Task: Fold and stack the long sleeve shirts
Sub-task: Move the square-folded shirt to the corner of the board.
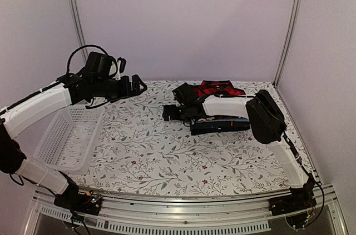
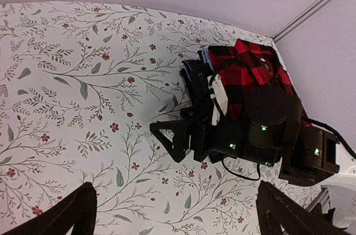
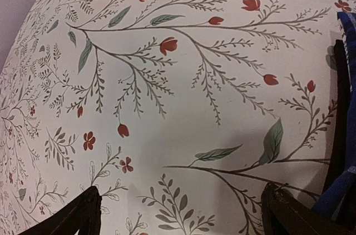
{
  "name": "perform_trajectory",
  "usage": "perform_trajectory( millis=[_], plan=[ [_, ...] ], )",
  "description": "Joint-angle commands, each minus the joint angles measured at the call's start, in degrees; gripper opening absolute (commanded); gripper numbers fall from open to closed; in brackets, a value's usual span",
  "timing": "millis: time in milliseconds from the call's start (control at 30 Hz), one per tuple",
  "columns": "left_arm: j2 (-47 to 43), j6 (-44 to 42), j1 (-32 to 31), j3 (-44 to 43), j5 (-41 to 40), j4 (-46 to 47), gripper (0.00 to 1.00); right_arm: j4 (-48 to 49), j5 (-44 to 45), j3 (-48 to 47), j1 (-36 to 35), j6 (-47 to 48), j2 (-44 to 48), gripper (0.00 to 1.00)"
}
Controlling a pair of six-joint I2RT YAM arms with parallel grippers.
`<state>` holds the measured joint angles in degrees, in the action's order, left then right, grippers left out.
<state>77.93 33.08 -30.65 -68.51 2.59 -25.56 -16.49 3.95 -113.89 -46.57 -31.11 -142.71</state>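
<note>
Right gripper (image 1: 169, 112), jaws wide and empty, lies just left of the red-and-black checked cloth shirt (image 1: 221, 87) topping folded navy shirts (image 1: 219, 126); left gripper (image 1: 135, 86), also wide, seemingly farther.

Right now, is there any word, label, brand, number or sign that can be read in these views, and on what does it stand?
None: no word, number, brand or sign is readable in any view.
floral tablecloth: printed leaves and flowers only.
red-and-black checked shirt: no legible label.
white mesh basket: plain.
right arm: small green lights, no lettering.
</note>
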Motion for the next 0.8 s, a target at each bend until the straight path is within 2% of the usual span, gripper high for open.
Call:
perform_trajectory(
  millis=[0, 767],
  plan=[
    [0.9, 0.4, 0.4, -0.1, 1.2, 1.3, 1.00, -3.8, 2.5, 5.3, 5.4, -1.1, 2.1, 0.99],
    [0.0, 1.7, 0.4, 0.4, 1.9, 0.5, 1.00, -0.3, -0.1, 20.1, 21.1, 0.8, 12.7, 0.99]
  ],
)
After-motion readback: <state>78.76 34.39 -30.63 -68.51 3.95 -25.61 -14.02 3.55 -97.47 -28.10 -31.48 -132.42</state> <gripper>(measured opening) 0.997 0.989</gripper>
